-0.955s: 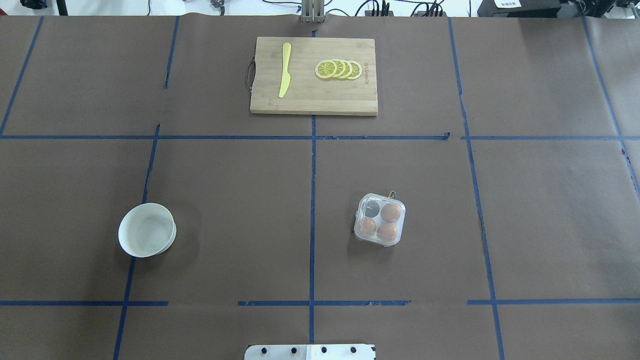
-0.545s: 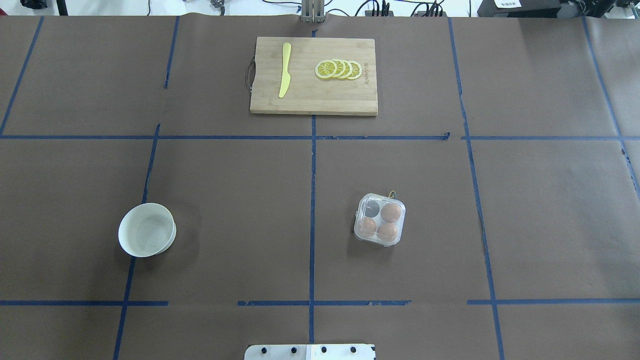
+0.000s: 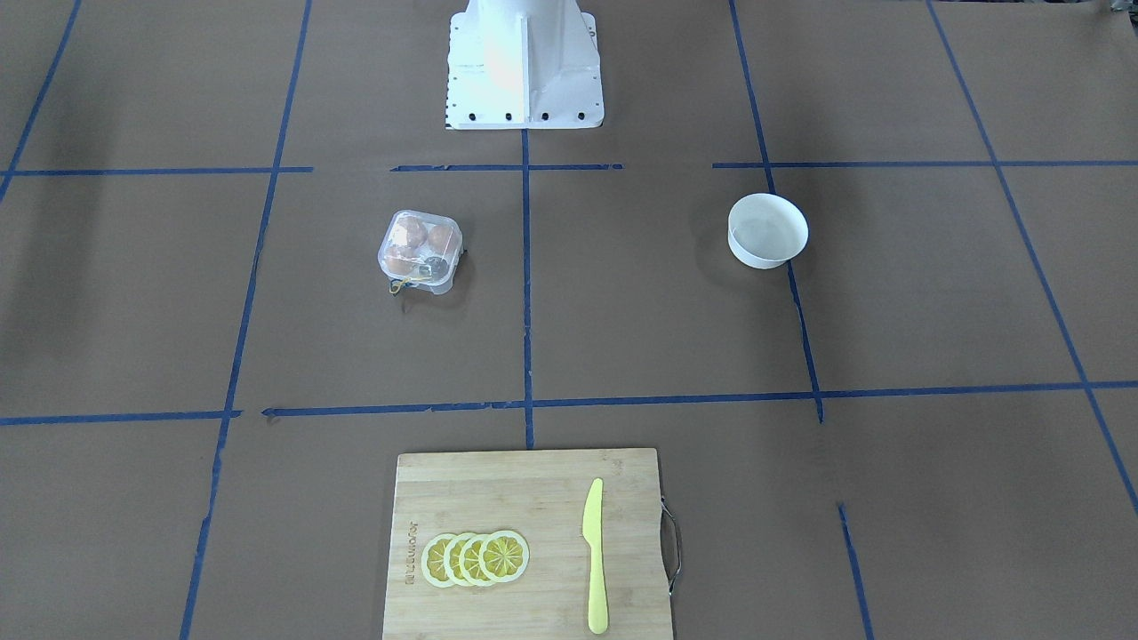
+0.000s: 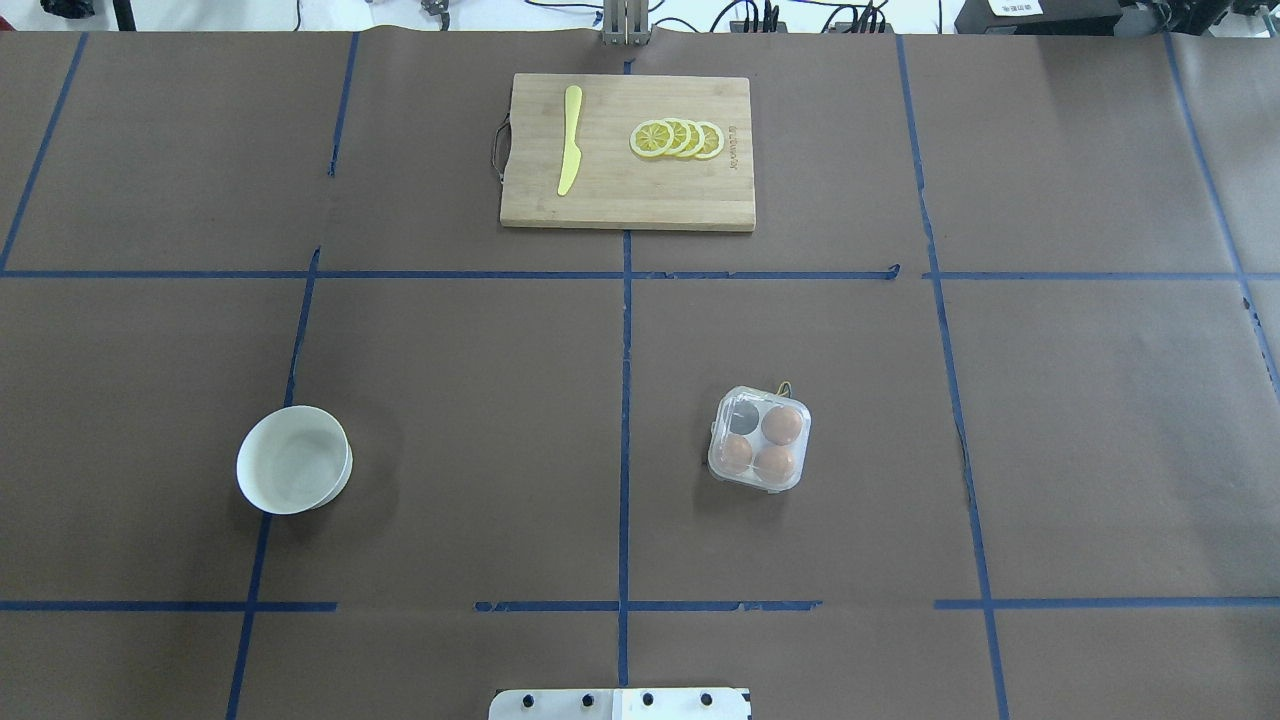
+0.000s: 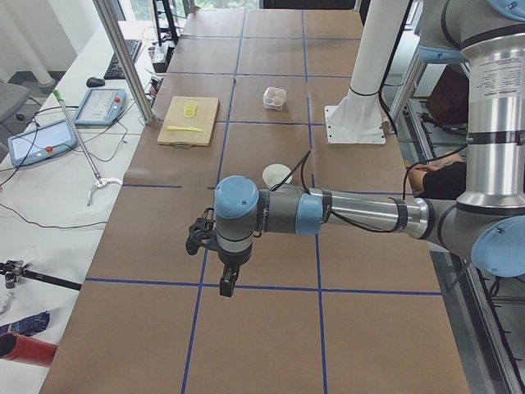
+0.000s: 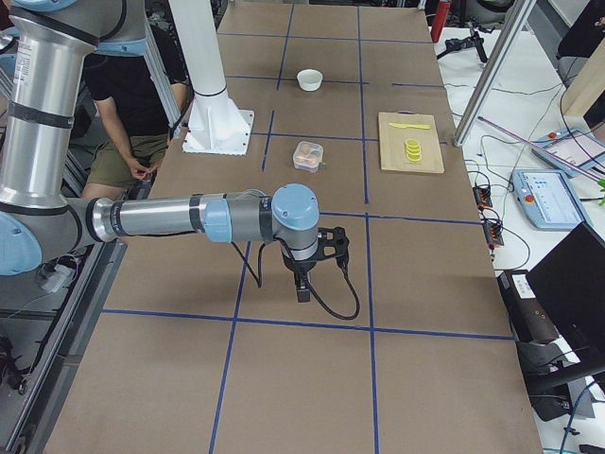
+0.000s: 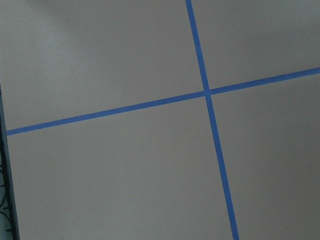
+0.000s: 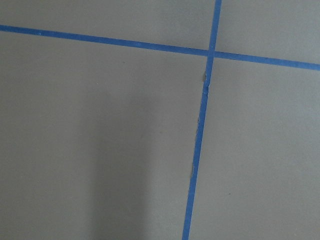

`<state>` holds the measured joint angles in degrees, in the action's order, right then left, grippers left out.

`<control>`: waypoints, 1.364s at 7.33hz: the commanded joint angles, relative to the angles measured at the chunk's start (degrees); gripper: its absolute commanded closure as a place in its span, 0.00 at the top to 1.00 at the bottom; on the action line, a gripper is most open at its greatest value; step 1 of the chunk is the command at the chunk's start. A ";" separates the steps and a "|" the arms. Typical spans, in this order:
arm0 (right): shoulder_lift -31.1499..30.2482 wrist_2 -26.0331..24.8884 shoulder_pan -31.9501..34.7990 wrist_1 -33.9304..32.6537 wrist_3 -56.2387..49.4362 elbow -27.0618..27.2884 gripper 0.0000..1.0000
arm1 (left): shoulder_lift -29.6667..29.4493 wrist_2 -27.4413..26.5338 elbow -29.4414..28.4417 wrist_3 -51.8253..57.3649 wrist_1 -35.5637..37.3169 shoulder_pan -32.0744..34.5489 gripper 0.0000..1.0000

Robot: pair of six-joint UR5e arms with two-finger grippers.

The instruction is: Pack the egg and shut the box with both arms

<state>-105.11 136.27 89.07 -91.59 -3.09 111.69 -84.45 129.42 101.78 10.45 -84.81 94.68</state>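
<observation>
The clear plastic box (image 4: 760,440) stands right of the table's middle, its lid apparently down over the cups. Three brown eggs (image 4: 781,425) that look alike sit in three cups; the fourth cup looks grey. The box also shows in the front view (image 3: 420,252). Neither gripper shows in the overhead or front view. The left gripper (image 5: 226,287) hangs over the table far from the box, seen only in the exterior left view. The right gripper (image 6: 302,291) hangs likewise at the other end, seen only in the exterior right view. I cannot tell whether either is open or shut. Both wrist views show paper and tape, the left one also the table's edge and cables beyond it.
A white bowl (image 4: 293,460) stands at the near left. A wooden cutting board (image 4: 628,205) at the far middle carries a yellow knife (image 4: 569,140) and lemon slices (image 4: 677,138). The white pedestal (image 3: 523,62) stands at the robot's edge. A seated person (image 6: 132,104) is beside the table.
</observation>
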 commanded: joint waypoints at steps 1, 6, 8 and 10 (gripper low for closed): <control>-0.01 0.05 -0.04 0.27 -0.08 -0.85 1.00 | 0.60 0.05 0.34 -0.08 1.75 -0.03 1.00; -0.71 0.66 -0.04 0.54 0.01 -0.51 1.00 | 1.31 1.63 -0.61 5.62 1.14 -2.04 1.00; -0.80 0.66 -0.04 0.62 0.01 -0.51 1.00 | 1.57 1.10 -2.62 5.72 -5.32 -2.05 1.00; -0.80 0.84 -0.04 0.71 0.10 -0.51 1.00 | 0.96 1.01 -3.79 5.63 -6.94 -4.57 1.00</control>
<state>-105.90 137.01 89.03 -90.96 -3.05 111.18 -83.26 130.54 98.64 16.10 -90.45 91.93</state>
